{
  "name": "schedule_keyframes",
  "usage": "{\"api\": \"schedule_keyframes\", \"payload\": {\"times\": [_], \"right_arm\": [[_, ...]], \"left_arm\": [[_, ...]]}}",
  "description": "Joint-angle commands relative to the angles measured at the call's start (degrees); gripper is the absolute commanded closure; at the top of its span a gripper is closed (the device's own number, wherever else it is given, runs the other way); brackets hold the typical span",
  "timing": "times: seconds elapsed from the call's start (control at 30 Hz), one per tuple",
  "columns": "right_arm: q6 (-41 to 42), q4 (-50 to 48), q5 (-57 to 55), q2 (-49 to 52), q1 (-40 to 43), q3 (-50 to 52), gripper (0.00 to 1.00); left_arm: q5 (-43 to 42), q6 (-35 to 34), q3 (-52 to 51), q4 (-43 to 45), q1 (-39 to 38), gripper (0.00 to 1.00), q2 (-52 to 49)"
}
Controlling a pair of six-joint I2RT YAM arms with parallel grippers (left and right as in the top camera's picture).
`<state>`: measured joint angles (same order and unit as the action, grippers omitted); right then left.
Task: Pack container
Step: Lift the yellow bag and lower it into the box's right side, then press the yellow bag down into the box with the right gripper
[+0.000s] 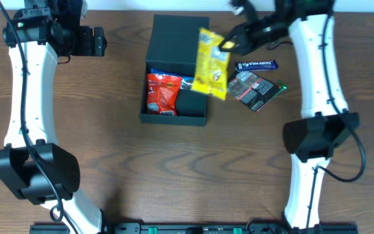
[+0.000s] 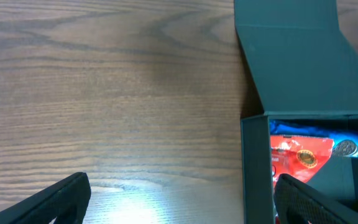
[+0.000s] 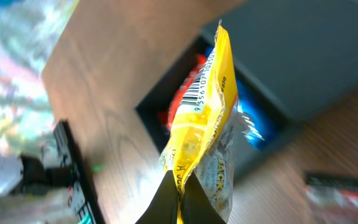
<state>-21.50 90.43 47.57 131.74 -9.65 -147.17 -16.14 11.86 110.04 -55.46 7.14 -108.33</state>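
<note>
1. Overhead view: the right gripper [image 1: 228,45] sits at the container's [image 1: 174,119] right rear corner, jaws pinched tight on a yellow packet [image 1: 211,65].
2. That packet hangs over the container's right edge, overlapping the opened flap lid [image 1: 177,39].
3. Inside the container, a red packet [image 1: 162,92] lies at the left with a blue one [image 1: 186,82] just behind.
4. The left gripper [image 1: 100,41] hovers well left of the container, jaws spread wide, gripping nothing.
5. 2 more snacks, a blue bar [image 1: 256,65] and a dark wrapper [image 1: 257,90], lie right of the container.

Overhead, the yellow packet [image 1: 211,64] hides part of the box's [image 1: 174,38] right wall. The left wrist view crops the box. Wrappers [image 3: 342,190] blur in the right wrist view's corner.
</note>
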Motion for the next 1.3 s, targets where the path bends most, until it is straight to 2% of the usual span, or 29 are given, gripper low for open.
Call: {"api": "schedule_keyframes", "payload": {"times": [0.0, 0.2, 0.33, 0.63, 0.8, 1.0, 1.13, 1.17, 1.23, 1.27], "right_arm": [[-6.29, -0.07, 3.93, 0.52, -4.20, -0.09, 0.99], [-6.86, -0.44, 4.26, 3.72, -9.25, -0.07, 0.99], [-6.64, -0.55, 8.00, 7.72, -9.29, -0.07, 0.98], [-5.29, -2.03, 7.96, 14.60, -8.68, -0.07, 0.99], [-1.42, -2.56, 3.61, 16.52, -7.98, -0.07, 0.99], [5.22, -2.36, -8.07, 16.50, -7.67, -0.07, 0.99], [6.12, -2.38, -10.80, 16.50, -7.63, -0.07, 0.98], [7.02, -2.36, -12.20, 16.50, -7.63, -0.07, 0.89], [9.75, -2.36, -16.24, 16.50, -7.63, -0.09, 0.29], [10.86, -2.38, -17.31, 16.44, -7.61, -0.11, 0.14]], "left_arm": [[0.02, 1.46, -0.07, -0.22, 0.46, 0.05, -0.31], [0.02, 1.46, -0.07, -0.94, 0.46, 0.04, -0.31], [0.02, 1.46, -0.07, -1.38, 0.46, 0.05, -0.31], [0.00, 1.46, -0.07, -1.38, 0.46, 0.05, -0.31], [0.02, 1.46, -0.07, -1.49, 0.46, 0.04, -0.31], [0.00, 1.46, -0.07, -1.49, 0.46, 0.05, -0.31], [0.00, 1.46, -0.07, -1.49, 0.46, 0.05, -0.31], [0.00, 1.44, -0.07, -1.49, 0.46, 0.05, -0.31], [0.00, 1.46, -0.07, -1.49, 0.46, 0.05, -0.31], [0.02, 1.46, -0.07, -1.49, 0.46, 0.05, -0.31]]}}
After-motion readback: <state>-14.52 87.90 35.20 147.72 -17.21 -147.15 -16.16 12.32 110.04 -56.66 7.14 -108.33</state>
